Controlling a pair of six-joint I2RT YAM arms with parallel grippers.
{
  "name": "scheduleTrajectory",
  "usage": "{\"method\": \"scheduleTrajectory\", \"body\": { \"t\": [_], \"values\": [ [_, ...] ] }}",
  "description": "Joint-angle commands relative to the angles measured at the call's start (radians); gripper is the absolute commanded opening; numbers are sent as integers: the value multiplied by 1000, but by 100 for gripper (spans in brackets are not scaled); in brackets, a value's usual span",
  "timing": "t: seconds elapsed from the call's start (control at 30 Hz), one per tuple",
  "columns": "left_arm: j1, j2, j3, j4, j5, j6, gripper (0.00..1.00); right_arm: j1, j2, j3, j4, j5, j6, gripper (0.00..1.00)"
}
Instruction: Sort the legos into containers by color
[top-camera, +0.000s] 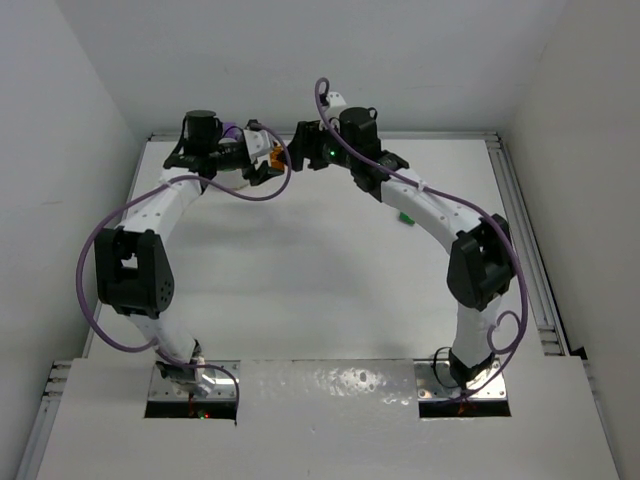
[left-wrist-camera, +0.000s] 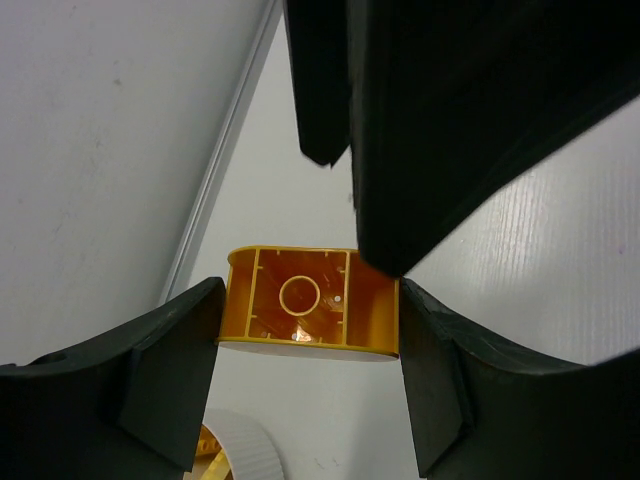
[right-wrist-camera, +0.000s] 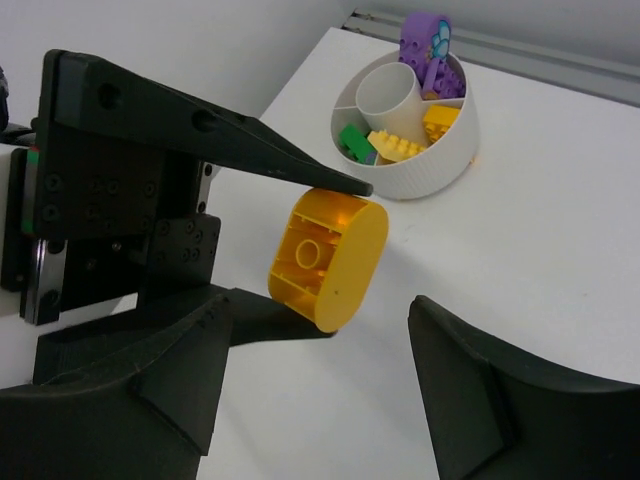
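While left gripper (left-wrist-camera: 310, 312) pinches brick (left-wrist-camera: 300, 298), bowl (left-wrist-camera: 246, 450) cropped

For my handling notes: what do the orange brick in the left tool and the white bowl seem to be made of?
Orange brick: probably hard moulded plastic, smooth with a slight sheen; its hollow underside shows thin walls and a moulded tube. White bowl: likely plastic too, rather matte, with fine vertical ribs on its outer wall.

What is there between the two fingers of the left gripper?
A yellow lego, held in the left gripper; the left wrist view shows it best.
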Motion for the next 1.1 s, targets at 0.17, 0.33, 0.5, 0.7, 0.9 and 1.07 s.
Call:
{"method": "scheduleTrajectory", "body": {
  "t": [0.17, 0.33, 0.5, 0.7, 0.9, 1.07],
  "values": [
    [-26, -67, -22, -14, 46, 103, 0, 44, 72, 115, 17, 27, 21, 74],
    [-27, -73, -33, 14, 37, 94, 0, 61, 99, 143, -5, 25, 38, 74],
    [-27, -77, -39, 69, 32, 34, 0, 61, 118, 147, -11, 53, 43, 71],
    [-27, -79, -42, 89, 22, 14, 0, 64, 125, 149, 2, 67, 53, 48],
    [-27, -79, -53, 160, 9, -49, 0, 81, 154, 186, -8, 49, 55, 50],
    [-27, -80, -59, 158, 21, -51, 0, 81, 161, 187, 14, 59, 59, 22]
  ]
}}
